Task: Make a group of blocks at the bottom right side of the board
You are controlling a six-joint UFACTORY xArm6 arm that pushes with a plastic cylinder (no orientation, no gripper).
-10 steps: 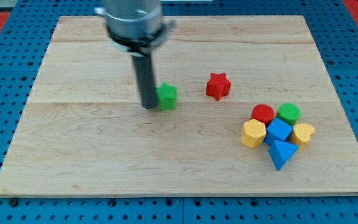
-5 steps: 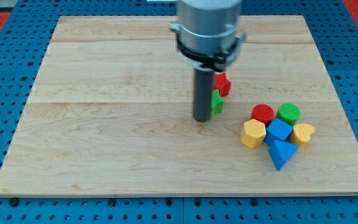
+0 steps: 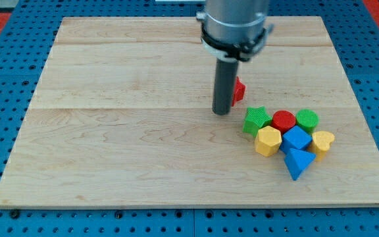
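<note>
My tip (image 3: 222, 112) rests on the board just left of the block group, with the dark rod rising above it. A green star block (image 3: 256, 120) sits at the left end of the group, touching a red round block (image 3: 283, 121). A green round block (image 3: 306, 120), a yellow hexagon block (image 3: 268, 141), a blue block (image 3: 296, 139), a yellow heart block (image 3: 322, 141) and a blue triangle block (image 3: 298, 162) make up the cluster. A red star block (image 3: 238, 89) is partly hidden behind the rod, apart from the group.
The wooden board (image 3: 110, 131) lies on a blue pegboard surface (image 3: 5, 131). The arm's grey body (image 3: 234, 23) hangs over the board's top middle.
My tip moved right, pushing the green star block from the board's middle into the cluster's left end. The red star stayed in place and is now partly behind the rod.
</note>
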